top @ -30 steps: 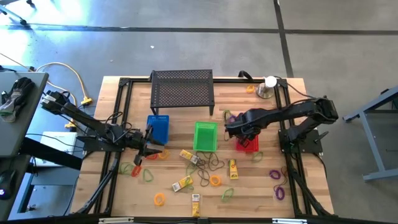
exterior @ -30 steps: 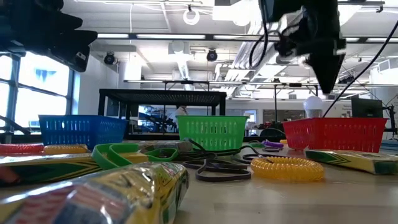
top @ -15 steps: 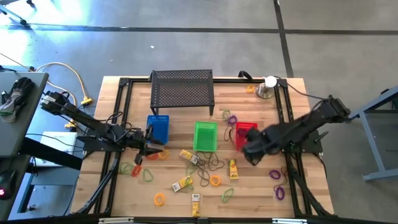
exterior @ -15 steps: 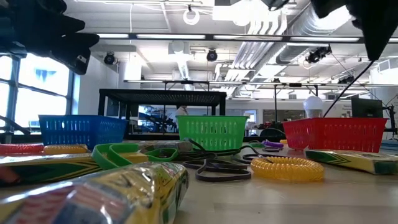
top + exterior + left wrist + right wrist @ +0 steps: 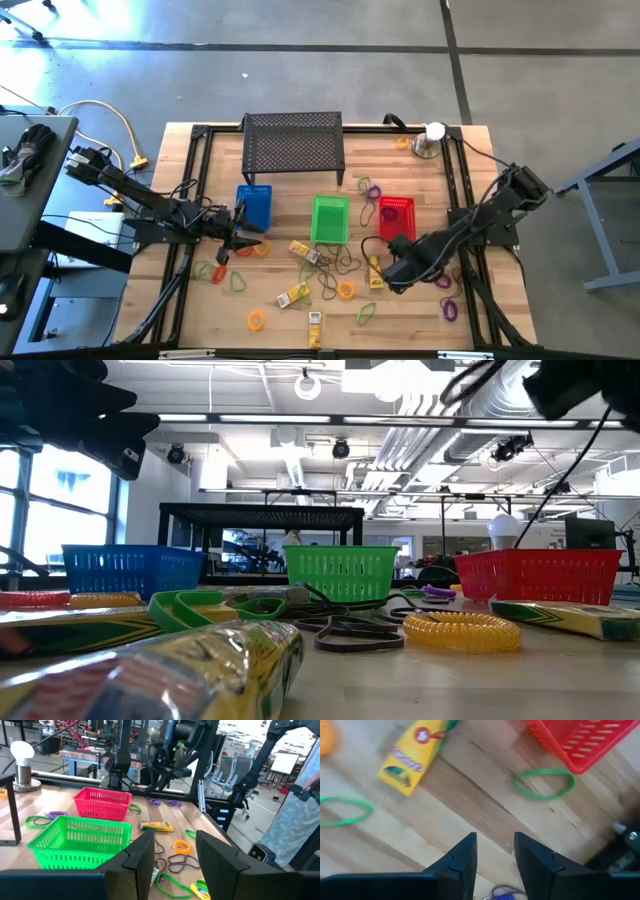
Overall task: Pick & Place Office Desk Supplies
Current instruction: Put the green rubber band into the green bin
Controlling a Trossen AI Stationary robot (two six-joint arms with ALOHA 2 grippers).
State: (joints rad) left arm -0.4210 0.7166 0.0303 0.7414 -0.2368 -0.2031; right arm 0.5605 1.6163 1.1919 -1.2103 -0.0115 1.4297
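Note:
Office supplies lie loose on the wooden table: yellow boxes [image 5: 374,271] [image 5: 293,295], an orange coil loop [image 5: 346,290], and green [image 5: 366,312], purple [image 5: 444,282] and dark [image 5: 345,264] loops. My right gripper [image 5: 393,272] hangs open and pointing down over bare wood beside a yellow box [image 5: 412,755], a green loop [image 5: 544,782] and the red basket's corner [image 5: 580,740]. It holds nothing. My left gripper [image 5: 245,238] waits open and level just in front of the blue basket [image 5: 254,206], facing the green basket [image 5: 82,840].
The blue, green [image 5: 330,218] and red [image 5: 397,215] baskets stand in a row mid-table. A black mesh shelf [image 5: 293,148] stands at the far edge, and a silver cup with a white ball [image 5: 430,140] at the far right. A black frame rims the table.
My right gripper has swung from above the red basket toward the table's near edge, turning about as it went. It now hangs over the wood beside the yellow box, slightly lower than before. The loose things and baskets have stayed put.

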